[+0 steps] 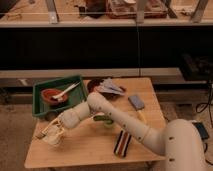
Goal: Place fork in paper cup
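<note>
The white paper cup (54,141) stands near the front left corner of the wooden table (85,150). My gripper (53,131) is right over the cup's rim, with the arm reaching in from the right. It is shut on the slim silver fork (41,133), which slants out to the left and down beside the cup. The cup's mouth is mostly hidden behind the gripper.
A green tray (39,109) at the back left holds a reddish-brown bowl (49,95) and a pale utensil (68,90). A green cup (107,121) stands behind the arm. A dark bowl (107,88), a grey-headed spatula (136,102) and a striped block (121,144) lie further right.
</note>
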